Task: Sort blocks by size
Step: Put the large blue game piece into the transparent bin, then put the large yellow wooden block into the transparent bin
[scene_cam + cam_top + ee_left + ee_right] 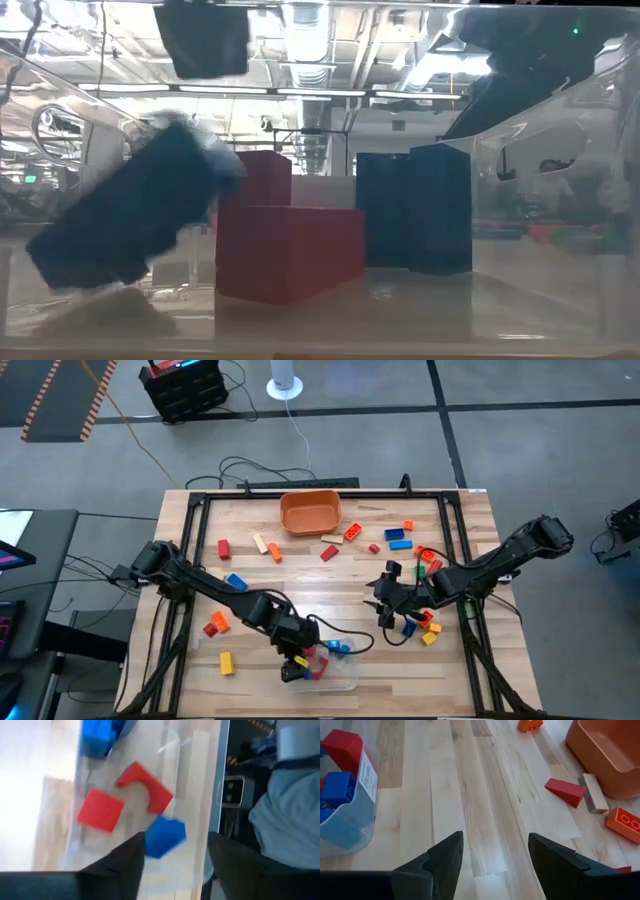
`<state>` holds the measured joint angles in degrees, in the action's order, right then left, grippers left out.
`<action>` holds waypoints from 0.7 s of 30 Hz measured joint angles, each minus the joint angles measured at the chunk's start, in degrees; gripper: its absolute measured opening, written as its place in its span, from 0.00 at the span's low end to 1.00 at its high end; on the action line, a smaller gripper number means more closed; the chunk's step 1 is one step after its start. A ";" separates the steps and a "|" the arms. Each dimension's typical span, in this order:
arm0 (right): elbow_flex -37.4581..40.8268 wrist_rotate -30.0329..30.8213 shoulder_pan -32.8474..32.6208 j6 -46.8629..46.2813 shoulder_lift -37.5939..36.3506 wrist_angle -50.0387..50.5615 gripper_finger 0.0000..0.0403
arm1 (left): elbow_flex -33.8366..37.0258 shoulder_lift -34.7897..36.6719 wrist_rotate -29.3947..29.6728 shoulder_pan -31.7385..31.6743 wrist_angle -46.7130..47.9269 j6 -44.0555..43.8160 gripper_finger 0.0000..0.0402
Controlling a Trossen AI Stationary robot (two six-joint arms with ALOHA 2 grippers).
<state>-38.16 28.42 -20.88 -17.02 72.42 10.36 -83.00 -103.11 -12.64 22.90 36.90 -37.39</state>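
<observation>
- Two arms at the bench; blocks scattered across it, with further pieces already in the clear tub at the near edge.
- Left claw over the tub, fingers parted, nothing gripped; a blue block just ahead of the fingertips, blurred, apparently dropping or just let go.
- In the tub per left wrist view: a red square block lying flat, a red arched block, another blue block farther in.
- Low view through the tub wall: red blocks and a dark blue upright pair resting on the floor; a dark blurred shape tilted at one side, identity unclear.
- Right claw waiting mid-bench, jaws wide, empty, beside a cluster of blocks near the right edge.
- Orange bowl at the far edge, apparently empty; loose pieces near it, including a red wedge and a tan bar just beside each other.
- Judged step: release into the tub. Advised: hold the jaws apart, lift straight clear of the rim, no dragging against the wall.
- Long axis of the blue block readable; elongated, tilted. Tan bar's long axis running along the bowl's near edge.
- Advised for longer bricks: grip across the short side.
</observation>
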 joint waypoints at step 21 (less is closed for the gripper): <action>0.01 0.60 0.85 4.55 -0.02 -0.37 0.63 | -5.86 2.37 11.23 17.96 41.32 -21.02 0.56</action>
<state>-38.15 29.02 -20.03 -12.46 72.40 9.99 -88.85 -100.74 -1.42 40.86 78.22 -58.40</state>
